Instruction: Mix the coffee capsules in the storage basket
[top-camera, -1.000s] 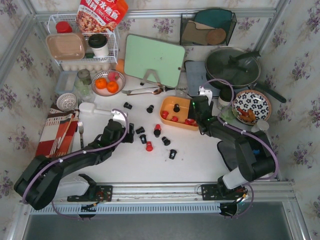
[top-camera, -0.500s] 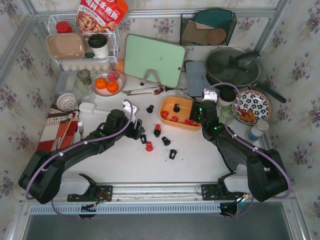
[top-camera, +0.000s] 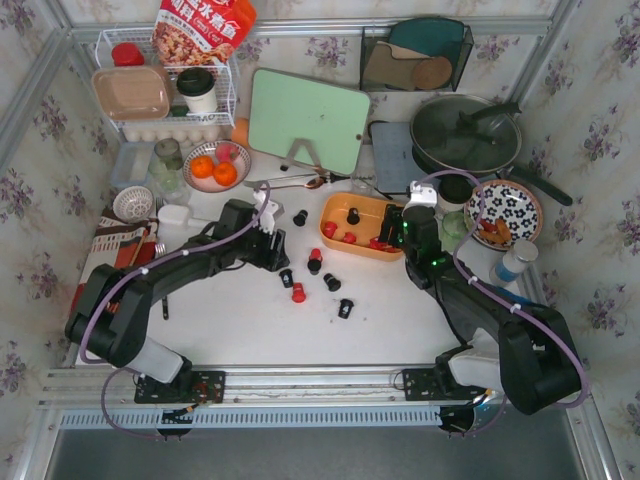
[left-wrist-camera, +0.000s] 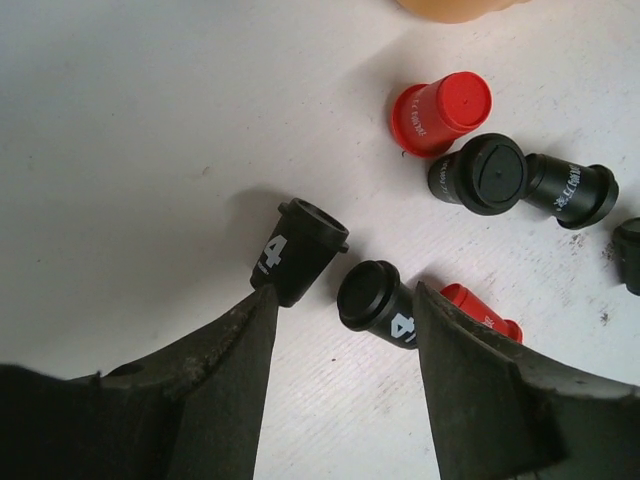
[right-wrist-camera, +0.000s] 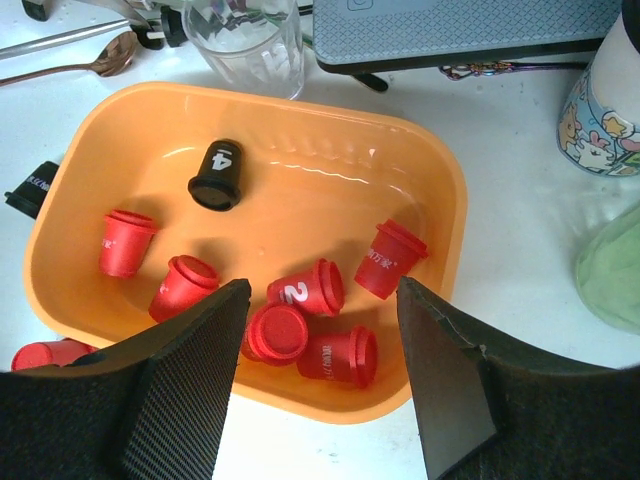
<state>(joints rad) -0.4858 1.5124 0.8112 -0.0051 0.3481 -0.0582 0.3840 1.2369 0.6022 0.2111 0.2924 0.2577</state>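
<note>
The orange storage basket (top-camera: 338, 209) (right-wrist-camera: 452, 215) holds one black capsule (right-wrist-camera: 218, 173) and several red capsules (right-wrist-camera: 300, 290). My right gripper (top-camera: 398, 237) (right-wrist-camera: 322, 288) is open and empty, just above the basket's near rim. Loose red and black capsules lie on the white table left of the basket (top-camera: 315, 260). My left gripper (top-camera: 272, 246) (left-wrist-camera: 345, 295) is open and empty, low over the table. One black "4" capsule (left-wrist-camera: 300, 250) lies at its left fingertip. Another black capsule (left-wrist-camera: 375, 298) lies against its right finger, with a red capsule (left-wrist-camera: 480, 308) behind it.
A glass (right-wrist-camera: 243, 40) and spoon (right-wrist-camera: 70, 60) lie behind the basket, with a mug (right-wrist-camera: 610, 100) at its right. A green cutting board (top-camera: 308, 120), a pan (top-camera: 467, 133), a patterned plate (top-camera: 505, 213), a bowl of oranges (top-camera: 213, 168) and a wire rack (top-camera: 165, 90) fill the back.
My left arm has reached farther right, bringing its gripper up to the loose capsules. My right arm has swung rightward, its gripper staying at the basket's right end.
</note>
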